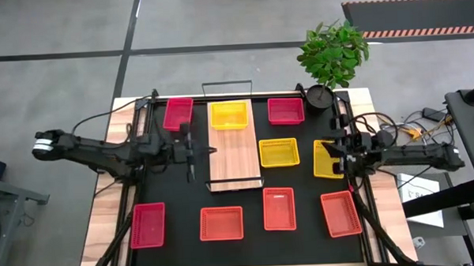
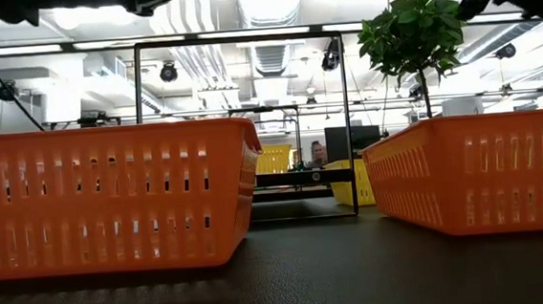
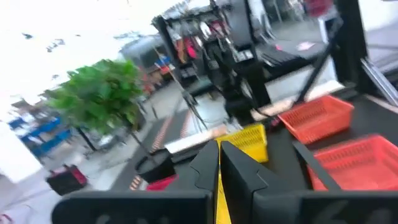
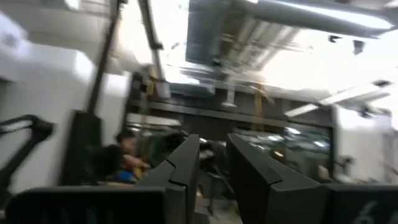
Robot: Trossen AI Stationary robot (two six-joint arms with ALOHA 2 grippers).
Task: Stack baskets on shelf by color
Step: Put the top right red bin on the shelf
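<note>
While both arms hang above the black mat (image 1: 246, 180), the shelf (image 1: 232, 153) lies between them, a light-wood plank with a wire rail at each short end. One yellow basket (image 1: 228, 115) sits on the plank's far end.

The left gripper (image 1: 189, 154) is just beside the shelf's left long edge, near its middle, and its fingers (image 3: 208, 165) are slightly apart with nothing between them. A pink basket (image 1: 178, 113) lies just beyond it, at the far left of the mat.

The right gripper (image 1: 336, 151) hovers over the inner edge of a tilted yellow basket (image 1: 327, 159) at the mat's right side. In the right wrist view its fingers (image 4: 186, 165) stand a little apart with only the room showing between them, so nothing is pinched. Whether they touch that basket cannot be told.

Another yellow basket (image 1: 279, 152) lies between the shelf and the right gripper, apart from both. A second pink basket (image 1: 286, 111) sits at the far edge, next to a potted plant (image 1: 333, 54). Along the near edge lie a red basket (image 1: 148, 225) and three orange baskets (image 1: 222, 223), (image 1: 279, 208), (image 1: 340, 213), all well apart from either gripper.
</note>
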